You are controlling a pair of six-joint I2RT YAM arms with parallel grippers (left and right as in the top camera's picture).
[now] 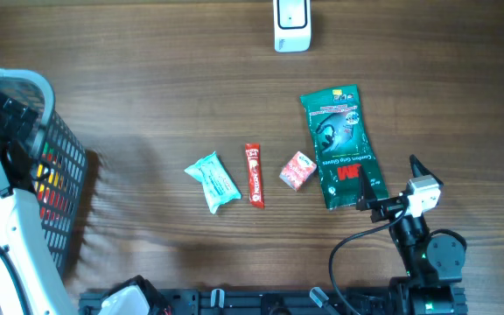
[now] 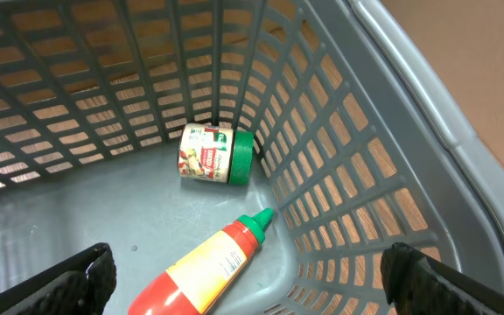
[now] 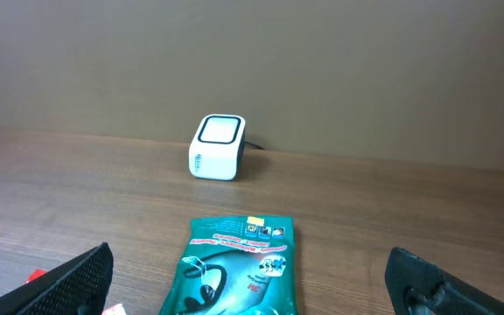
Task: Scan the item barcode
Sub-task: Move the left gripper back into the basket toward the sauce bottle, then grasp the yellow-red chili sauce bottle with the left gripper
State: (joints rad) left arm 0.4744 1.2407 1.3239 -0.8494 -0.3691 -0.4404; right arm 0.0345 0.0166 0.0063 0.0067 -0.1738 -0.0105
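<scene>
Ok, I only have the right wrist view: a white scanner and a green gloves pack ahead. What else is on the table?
Observer: Left of the 3M gloves pack lie three small items in a row: a pink packet, a red stick sachet and a teal packet.
Operator: Where is the left tool?
Observer: The left tool hangs open over a grey basket at the table's left edge.
Operator: Anything in it?
Observer: A green-lidded jar on its side and a red-and-yellow squeeze bottle with a green cap.
</scene>
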